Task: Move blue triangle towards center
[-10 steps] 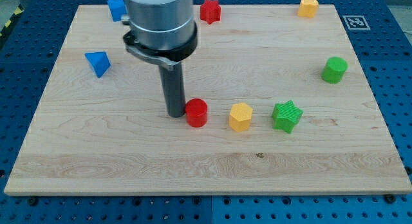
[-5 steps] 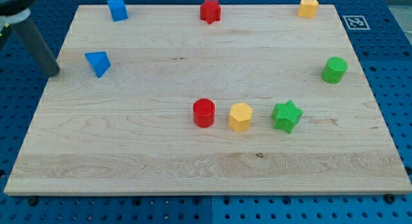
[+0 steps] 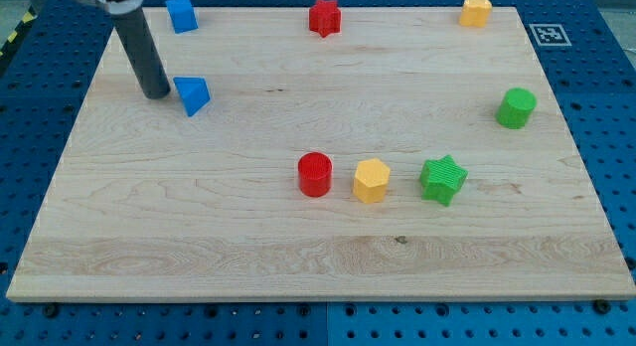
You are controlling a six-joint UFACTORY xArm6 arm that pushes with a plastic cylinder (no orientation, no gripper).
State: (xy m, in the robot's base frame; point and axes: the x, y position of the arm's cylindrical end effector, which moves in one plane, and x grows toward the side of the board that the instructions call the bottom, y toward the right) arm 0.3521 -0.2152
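Tip: my tip [image 3: 157, 93] rests on the counter [image 3: 248, 257] near its left edge, in the top-left part, touching the left side of the blue triangle [image 3: 192, 94].
Fingers: the arm carries none, only the straight dark rod, so nothing spreads or pinches.
Blue triangle: lies in the upper-left part of the counter, well apart from the middle, just right of my tip.
Blue block: a blue block [image 3: 181, 13], roughly a cube, sits at the top edge near the top-left corner.
Red star: a red star-like block [image 3: 324, 17] at the top edge, about midway along.
Yellow block, corner: a yellow block [image 3: 477, 10] near the top-right corner.
Green cylinder: green cylinder [image 3: 516, 107] near the right edge.
Middle row: red cylinder [image 3: 315, 174], yellow hexagon block [image 3: 372, 180] and green star [image 3: 443, 180] stand side by side, just below centre.
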